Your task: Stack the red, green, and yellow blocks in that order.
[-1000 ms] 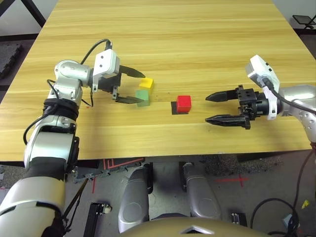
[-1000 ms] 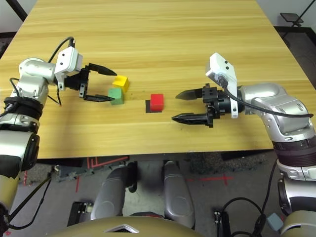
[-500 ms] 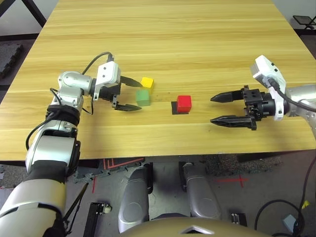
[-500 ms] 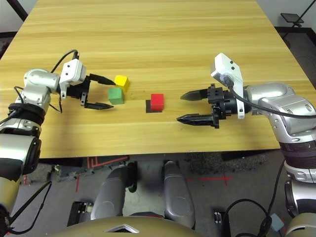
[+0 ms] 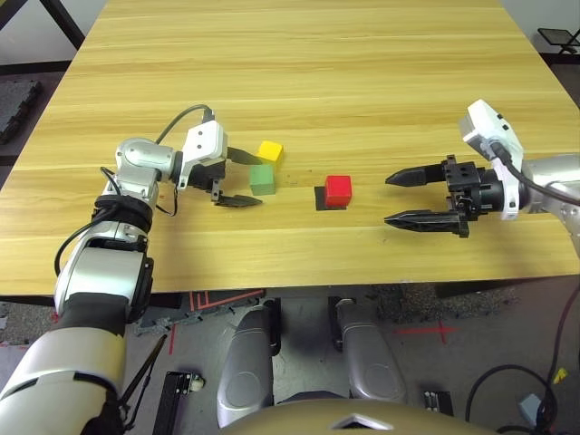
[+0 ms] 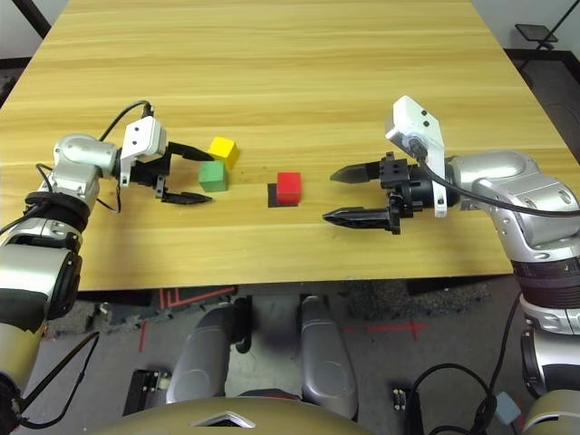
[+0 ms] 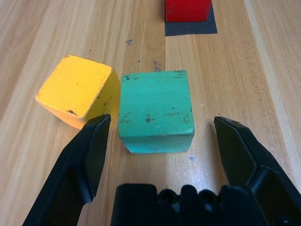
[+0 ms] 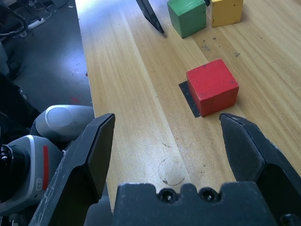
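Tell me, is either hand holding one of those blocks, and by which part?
Nothing is held. The left hand stands open around the green block without touching; the right hand is open too.

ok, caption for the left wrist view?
Open left gripper lined up on the green block, yellow block touching it, red block beyond.

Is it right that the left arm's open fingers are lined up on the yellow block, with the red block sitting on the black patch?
Not quite. The left gripper is lined up on the green block; its open fingers straddle it in the left wrist view, the yellow block lying just beside. The red block does sit on the black patch.
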`<state>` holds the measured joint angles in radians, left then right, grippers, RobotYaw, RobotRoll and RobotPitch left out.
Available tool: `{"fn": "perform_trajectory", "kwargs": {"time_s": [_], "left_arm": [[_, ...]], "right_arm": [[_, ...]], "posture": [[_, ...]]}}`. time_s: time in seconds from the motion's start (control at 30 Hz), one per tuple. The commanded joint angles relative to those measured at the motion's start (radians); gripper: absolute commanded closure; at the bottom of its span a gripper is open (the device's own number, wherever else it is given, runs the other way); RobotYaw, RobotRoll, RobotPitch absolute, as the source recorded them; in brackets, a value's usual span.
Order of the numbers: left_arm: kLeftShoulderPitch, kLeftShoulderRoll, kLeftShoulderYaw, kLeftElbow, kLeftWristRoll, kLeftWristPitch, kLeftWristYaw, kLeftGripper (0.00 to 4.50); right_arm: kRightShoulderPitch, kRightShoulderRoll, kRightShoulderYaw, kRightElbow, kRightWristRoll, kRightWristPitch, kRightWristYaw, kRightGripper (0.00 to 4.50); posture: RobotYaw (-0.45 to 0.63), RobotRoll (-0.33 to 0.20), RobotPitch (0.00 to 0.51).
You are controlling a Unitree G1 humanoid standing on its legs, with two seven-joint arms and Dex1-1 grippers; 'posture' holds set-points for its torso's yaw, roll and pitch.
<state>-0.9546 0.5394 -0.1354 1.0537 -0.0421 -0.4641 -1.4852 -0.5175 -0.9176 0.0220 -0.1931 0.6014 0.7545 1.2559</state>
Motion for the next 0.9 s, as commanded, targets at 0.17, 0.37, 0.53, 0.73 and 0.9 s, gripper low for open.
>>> {"fn": "perform_trajectory", "kwargs": {"time_s": [0.17, 0.37, 0.53, 0.73, 0.9], "left_arm": [[-0.011, -0.017, 0.007, 0.014, 0.001, 0.029, 0.002, 0.0], [-0.018, -0.023, 0.023, 0.004, -0.016, 0.079, -0.009, 0.91], [-0.015, -0.026, 0.03, -0.01, -0.017, 0.093, -0.017, 2.44], [-0.008, -0.017, 0.031, -0.026, -0.019, 0.092, -0.031, 2.43], [0.016, 0.001, 0.032, -0.151, -0.055, 0.131, -0.088, 2.43]], "right_arm": [[0.006, 0.001, 0.002, 0.002, -0.01, -0.022, 0.0, 0.03], [0.013, 0.003, 0.008, -0.002, -0.014, -0.033, -0.002, 0.0], [0.017, 0.007, 0.017, 0.0, -0.026, -0.047, -0.002, 0.0], [0.012, 0.012, 0.019, 0.003, -0.028, -0.049, -0.001, 0.0], [0.007, 0.016, 0.023, 0.014, -0.034, -0.057, 0.001, 0.0]], "posture": [[0.15, -0.033, 0.239], [0.15, -0.032, 0.238], [0.15, -0.029, 0.24], [0.16, -0.029, 0.239], [0.16, -0.026, 0.235]]}}
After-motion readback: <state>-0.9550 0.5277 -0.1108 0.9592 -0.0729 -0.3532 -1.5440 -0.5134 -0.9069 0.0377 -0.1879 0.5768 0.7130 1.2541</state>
